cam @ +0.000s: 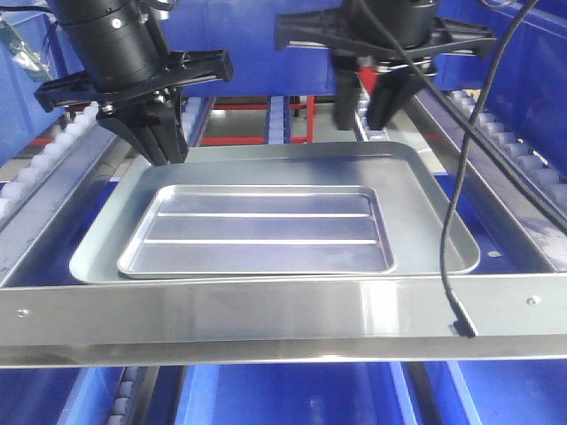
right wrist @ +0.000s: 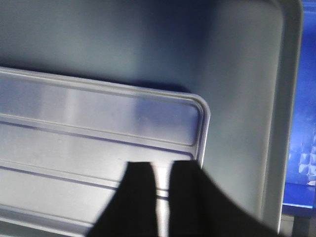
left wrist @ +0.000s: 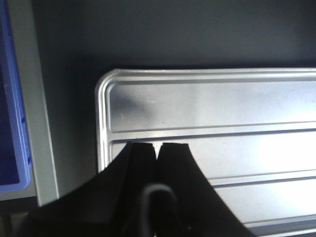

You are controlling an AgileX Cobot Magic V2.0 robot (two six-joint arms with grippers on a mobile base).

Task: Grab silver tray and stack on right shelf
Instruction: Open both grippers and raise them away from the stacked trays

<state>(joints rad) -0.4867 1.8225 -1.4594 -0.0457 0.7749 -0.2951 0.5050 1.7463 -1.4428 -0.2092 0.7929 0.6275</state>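
The silver tray, ribbed and shiny, lies flat inside a larger smooth silver tray on the shelf straight ahead, behind the shelf's broad steel front bar. My left gripper hangs above the far left corner of the trays, its fingers shut together with nothing held. The left wrist view shows that left gripper over the silver tray near its left rim. My right gripper hovers above the far right. In its wrist view the right gripper shows a narrow empty gap over the silver tray by its corner.
Sloping roller rails run along both sides of the shelf. A black cable hangs down across the large tray's right rim to the front bar. Blue bins sit below the bar, and blue walls stand behind.
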